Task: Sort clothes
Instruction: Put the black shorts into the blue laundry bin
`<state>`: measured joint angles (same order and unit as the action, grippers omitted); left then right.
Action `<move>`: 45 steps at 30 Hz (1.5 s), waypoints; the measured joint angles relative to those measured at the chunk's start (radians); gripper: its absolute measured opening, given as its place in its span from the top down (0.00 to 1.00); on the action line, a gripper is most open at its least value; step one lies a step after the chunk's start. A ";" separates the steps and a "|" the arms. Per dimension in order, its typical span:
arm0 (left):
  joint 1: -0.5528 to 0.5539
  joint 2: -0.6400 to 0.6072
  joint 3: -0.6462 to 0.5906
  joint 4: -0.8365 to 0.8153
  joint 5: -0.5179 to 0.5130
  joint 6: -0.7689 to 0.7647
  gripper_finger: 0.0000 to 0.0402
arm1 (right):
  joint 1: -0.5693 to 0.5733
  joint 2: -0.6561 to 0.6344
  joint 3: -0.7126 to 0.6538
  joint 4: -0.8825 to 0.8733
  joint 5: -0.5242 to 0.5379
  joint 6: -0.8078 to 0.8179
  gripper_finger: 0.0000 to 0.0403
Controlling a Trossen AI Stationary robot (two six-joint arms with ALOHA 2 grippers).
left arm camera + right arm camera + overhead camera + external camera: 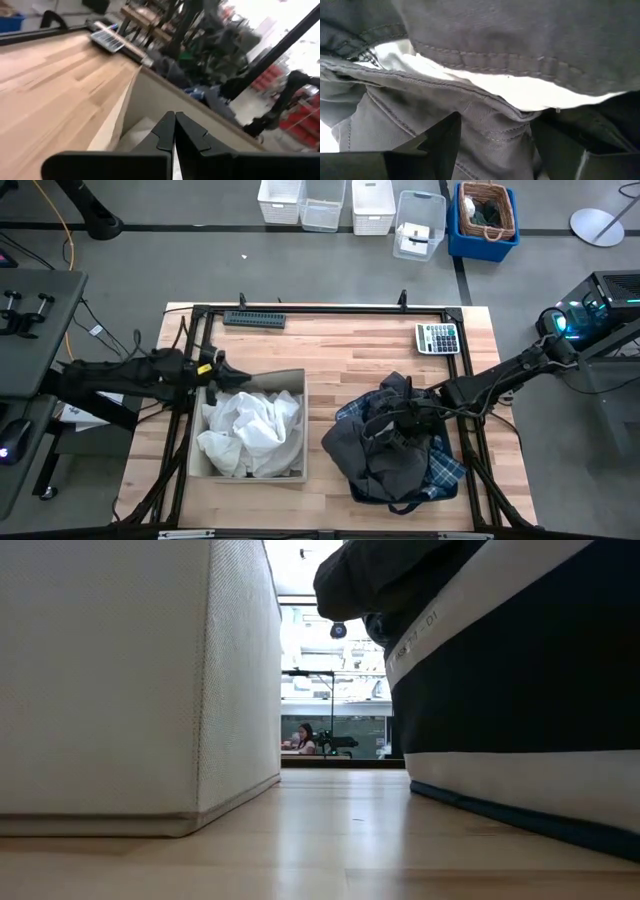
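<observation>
White garments (250, 430) lie heaped in the beige bin (296, 476). A dark grey garment (385, 450) lies on top of the blue-and-white plaid shirt (446, 471) in the navy bin (520, 690), and hangs over its rim (400, 580). My right gripper (405, 420) is open, down in the grey garment (490, 130). My left gripper (216, 370) is shut and empty over the beige bin's far left corner; it also shows in the left wrist view (175, 132). No beige-tan garment shows. My right gripper comes from above, slanting from the table's right. Its open fingers (445, 142) stand on either side of a seamed fold of the dark grey garment (495, 125), and the cloth fills the gap and lies against them. The garment rests on the pile in the navy bin.
A calculator (437, 338) lies at the table's far right and a dark strip (254, 319) at the far edge. A black frame (300, 309) runs around the table. Bare wood (350, 370) lies between the two bins. Storage bins stand on the floor beyond.
</observation>
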<state>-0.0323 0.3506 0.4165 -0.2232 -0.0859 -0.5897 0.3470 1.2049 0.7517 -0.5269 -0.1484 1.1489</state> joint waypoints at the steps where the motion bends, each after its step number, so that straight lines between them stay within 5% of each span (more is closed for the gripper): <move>1: -0.008 0.005 -0.027 0.049 -0.001 -0.004 1.00 | 0.000 0.000 0.000 0.000 0.001 0.003 0.41; 13: -0.074 0.057 -0.292 0.639 -0.121 -0.076 1.00 | 0.000 0.000 0.000 0.000 0.008 0.021 0.41; 24: -0.043 0.357 -0.293 1.014 -0.134 0.001 1.00 | 0.000 0.000 0.000 0.001 0.016 0.021 0.41; 33: -0.013 0.698 -0.137 1.146 0.009 0.066 1.00 | 0.000 0.000 0.000 0.001 0.016 0.021 0.41; 38: 0.011 0.868 -0.085 1.357 0.072 0.078 1.00 | 0.000 0.000 0.000 0.001 0.029 0.022 0.41; 45: 0.097 0.848 -0.082 1.392 0.258 0.000 1.00 | 0.000 0.000 0.000 0.001 0.041 0.022 0.41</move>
<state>0.0646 1.1988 0.3346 1.1684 0.1717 -0.5897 0.3466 1.2049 0.7517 -0.5255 -0.1078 1.1706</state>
